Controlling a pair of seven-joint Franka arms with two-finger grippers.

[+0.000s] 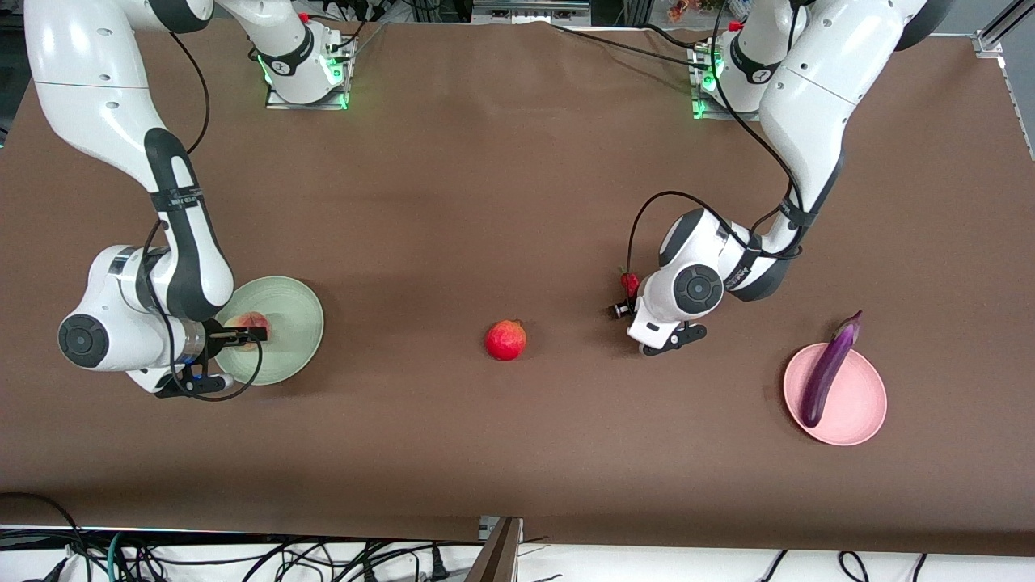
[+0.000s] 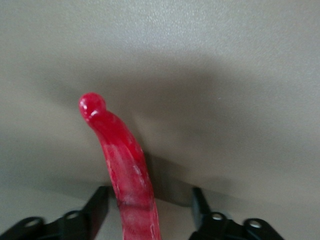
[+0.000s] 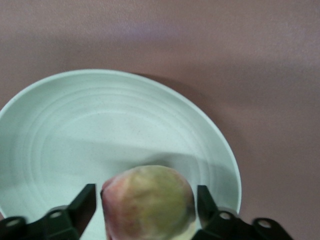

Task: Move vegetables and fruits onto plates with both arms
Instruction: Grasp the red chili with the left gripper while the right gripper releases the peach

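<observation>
**A:** From the front camera, what's the desk (image 1: 485,202) like?

**B:** Brown and matte, a wide sheet of it. Both arm bases are bolted at the edge farthest from the camera and glow green. Black cables (image 1: 323,558) lie tangled past the nearest edge. A red pomegranate (image 1: 505,339) sits mid-desk, so I'll place everything from that.

**A:** Go on.

**B:** Toward the right arm's end from the pomegranate is the green plate (image 1: 295,323). The peach (image 1: 249,327) is on it, with the right pincer (image 1: 247,333) around it. Toward the left arm's end, the left arm (image 1: 808,121) bends down just beside the pomegranate, and a bit of red chili (image 1: 629,284) peeks out at its wrist. Further that way is the pink plate (image 1: 865,412) with the eggplant (image 1: 826,376) across it. Its long axis is slanted, and the stem cap points away from the camera and overhangs the rim.

**A:** And the left wrist view?

**B:** The left pincer (image 2: 150,192) has its fingers apart on either side of the chili (image 2: 125,160), with a clear gap on one side. The chili runs lengthwise out from between them, and its rounded red end curves away.

**A:** Right wrist view?

**B:** The peach (image 3: 148,202) rests near the green plate's rim (image 3: 220,145). The right pincer's (image 3: 145,192) fingers stand apart and flank it closely.
</observation>
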